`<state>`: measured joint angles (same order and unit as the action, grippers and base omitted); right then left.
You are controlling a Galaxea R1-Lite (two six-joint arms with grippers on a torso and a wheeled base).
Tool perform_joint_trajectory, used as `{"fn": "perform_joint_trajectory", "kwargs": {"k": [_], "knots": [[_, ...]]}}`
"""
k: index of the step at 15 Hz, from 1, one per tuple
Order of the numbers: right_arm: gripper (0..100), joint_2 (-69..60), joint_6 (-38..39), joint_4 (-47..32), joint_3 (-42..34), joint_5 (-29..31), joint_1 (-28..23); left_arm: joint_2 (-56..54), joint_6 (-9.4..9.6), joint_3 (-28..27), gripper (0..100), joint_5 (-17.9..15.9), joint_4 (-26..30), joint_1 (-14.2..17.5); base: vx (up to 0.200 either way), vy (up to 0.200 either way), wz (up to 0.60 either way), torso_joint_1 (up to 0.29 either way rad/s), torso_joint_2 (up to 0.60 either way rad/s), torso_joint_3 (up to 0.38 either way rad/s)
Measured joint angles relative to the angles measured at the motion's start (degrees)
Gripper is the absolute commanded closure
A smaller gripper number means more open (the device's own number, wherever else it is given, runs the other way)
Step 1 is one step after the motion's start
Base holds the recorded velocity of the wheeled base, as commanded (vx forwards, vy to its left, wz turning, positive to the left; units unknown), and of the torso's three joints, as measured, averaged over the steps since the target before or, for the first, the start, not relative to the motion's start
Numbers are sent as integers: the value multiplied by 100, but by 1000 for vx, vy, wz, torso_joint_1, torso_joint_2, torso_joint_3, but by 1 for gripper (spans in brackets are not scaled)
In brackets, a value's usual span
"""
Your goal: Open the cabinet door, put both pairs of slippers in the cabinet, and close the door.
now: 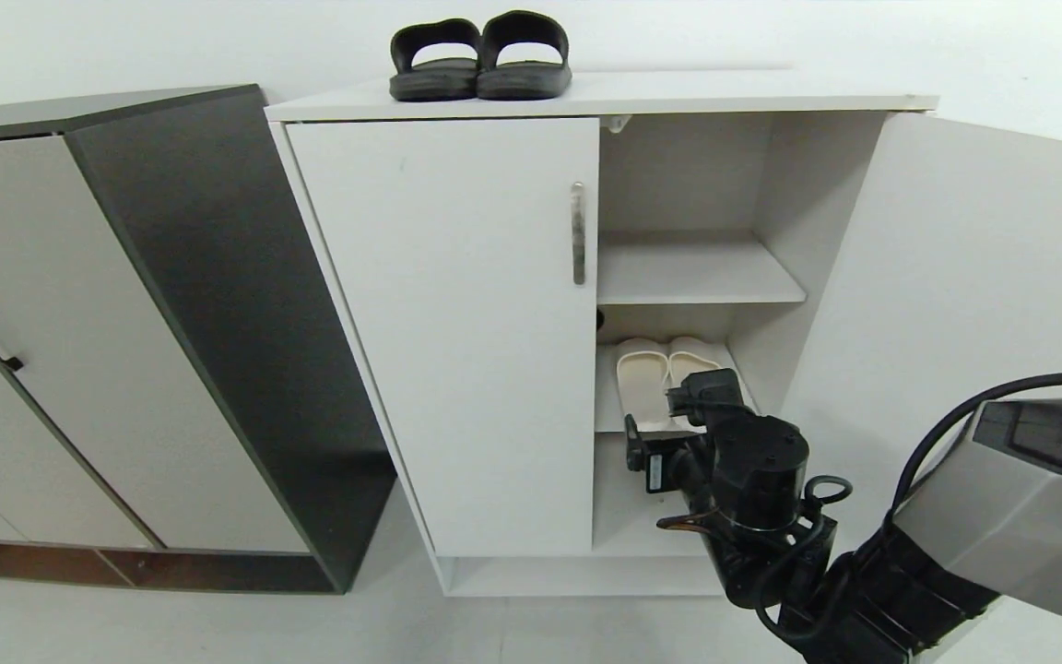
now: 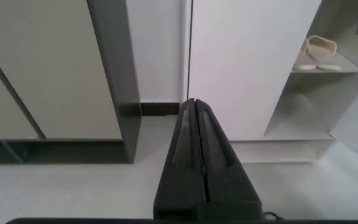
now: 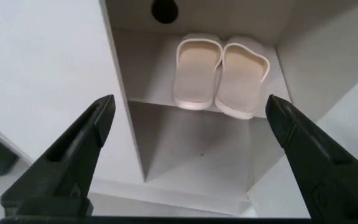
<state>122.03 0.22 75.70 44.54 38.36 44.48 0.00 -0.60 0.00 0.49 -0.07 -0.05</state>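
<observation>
White cabinet (image 1: 771, 92) stands with its right door (image 1: 955, 277) swung wide and its left door (image 1: 457, 323) shut, handle (image 1: 577, 232) upright at its inner edge. Cream slippers (image 1: 646, 378) lie side by side on the lower of the two inner shelves, toes inward. Black slippers (image 1: 480, 60) sit as a pair on the cabinet top, above the shut door. Right gripper (image 3: 189, 106) hangs just before the open compartment, fingers spread wide, holding nothing, apart from the cream pair. Left gripper (image 2: 194, 104) is low over the floor, fingers pressed together, empty. Dark-sided cabinet (image 1: 199, 277) stands beside, to the left.
</observation>
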Motion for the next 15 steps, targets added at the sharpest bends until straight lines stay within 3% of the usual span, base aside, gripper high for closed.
{"fn": "perform_joint_trajectory", "kwargs": {"k": [10,15], "knots": [[0,-1,-416,840,-425,-503,-72,0,-6,0,100,-6,0,5,0,200,0,2,2,1],[0,-1,-421,818,-469,-503,-157,0,-16,0,100,-9,-6,7,0,0,0,0,0,0]]}}
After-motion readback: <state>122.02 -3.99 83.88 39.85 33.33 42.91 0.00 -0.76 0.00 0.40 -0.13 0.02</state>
